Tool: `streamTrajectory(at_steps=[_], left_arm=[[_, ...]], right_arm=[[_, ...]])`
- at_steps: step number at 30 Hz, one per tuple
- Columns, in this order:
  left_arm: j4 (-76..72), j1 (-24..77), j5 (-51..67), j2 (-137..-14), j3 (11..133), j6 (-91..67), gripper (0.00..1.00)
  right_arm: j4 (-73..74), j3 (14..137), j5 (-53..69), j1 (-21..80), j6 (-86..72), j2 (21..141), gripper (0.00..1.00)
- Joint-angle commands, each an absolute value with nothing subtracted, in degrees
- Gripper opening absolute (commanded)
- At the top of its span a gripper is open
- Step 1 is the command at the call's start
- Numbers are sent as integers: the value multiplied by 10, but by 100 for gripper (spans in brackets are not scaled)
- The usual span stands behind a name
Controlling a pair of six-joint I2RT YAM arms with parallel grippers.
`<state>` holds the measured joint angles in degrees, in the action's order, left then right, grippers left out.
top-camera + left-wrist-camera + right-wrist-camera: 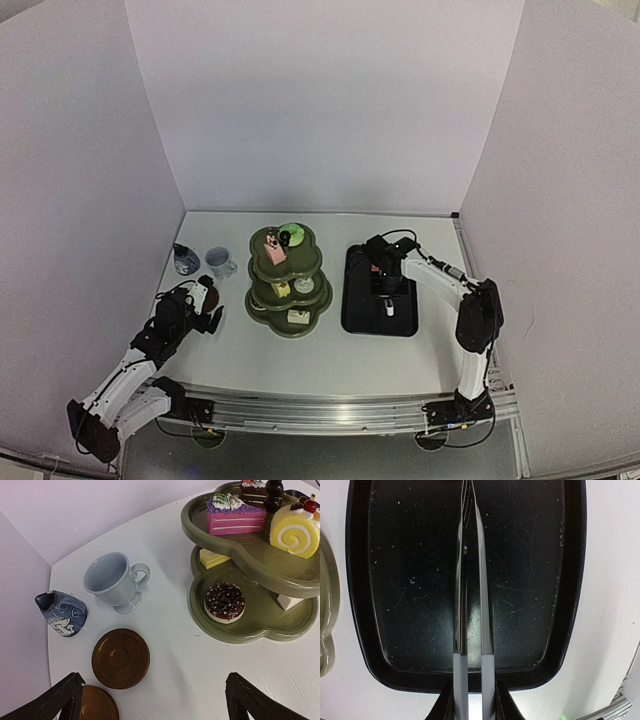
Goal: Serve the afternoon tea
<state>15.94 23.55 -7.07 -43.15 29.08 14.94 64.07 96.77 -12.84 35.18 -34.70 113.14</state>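
My left end effector [153, 676] is hanging wide open over the near-left of the counter [175, 540], holding and touching nothing. A brown coaster [120, 658] and a second coaster [97, 705] lie below it. The pale blue cup [112, 580] stands just beyond, and the green tiered stand [260, 617] with cakes is to the right. My right end effector [474, 695] is clamped on the metal tongs [461, 605], arms nearly together over the black tray [360, 580].

Clearance: top view, stand [288, 280] = dial ctr.
Open: table [330, 362] strip at 6; narrow lane at 3 betw. stand & black tray [352, 300]. Blocked: 9–10, upright cup [220, 263], blue jug [185, 260]; 8, two coasters [120, 658]; tray, tongs [472, 580] lengthwise down mid.
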Motion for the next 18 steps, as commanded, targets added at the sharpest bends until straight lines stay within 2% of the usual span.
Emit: streamTrajectory(at_steps=[1, 18], left_arm=[[131, 233, -67, -430, 286, 151, 100], [129, 233, -70, -430, 284, 155, 100]], right_arm=[[637, 988, -140, 354, -354, 1135, 22], [603, 972, -117, 355, -346, 1121, 30]])
